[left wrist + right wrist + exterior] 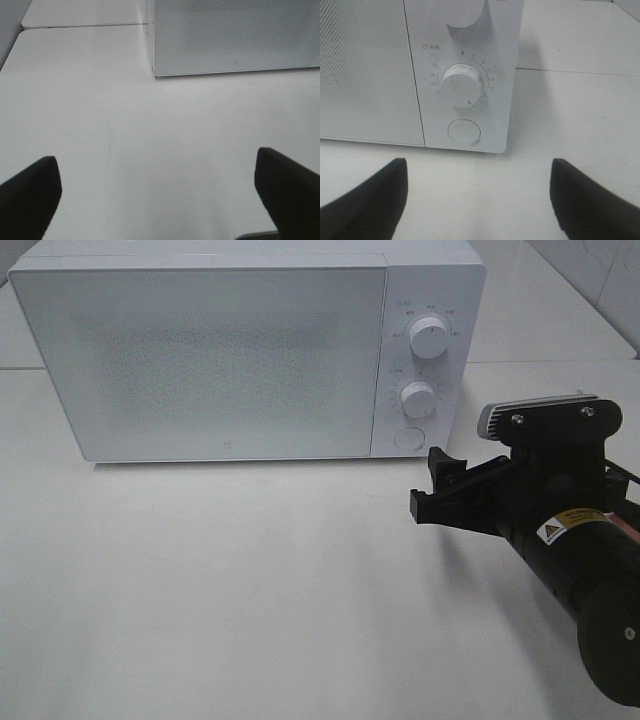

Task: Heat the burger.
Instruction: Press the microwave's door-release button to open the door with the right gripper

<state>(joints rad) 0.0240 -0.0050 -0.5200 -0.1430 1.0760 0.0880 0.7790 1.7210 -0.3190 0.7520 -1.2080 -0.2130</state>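
Holding the right tool (428,485) low over the table (250,580), spread and gripping nothing, reaching in from the right and aiming at the timer dial (462,85) and round button (464,131) of the microwave (440,280) — seemingly lining up on the controls. Hanging the left tool (155,165), spread wider and empty, off the shut door's (200,360) corner; showing no burger anywhere — possibly hiding behind that frosted door.
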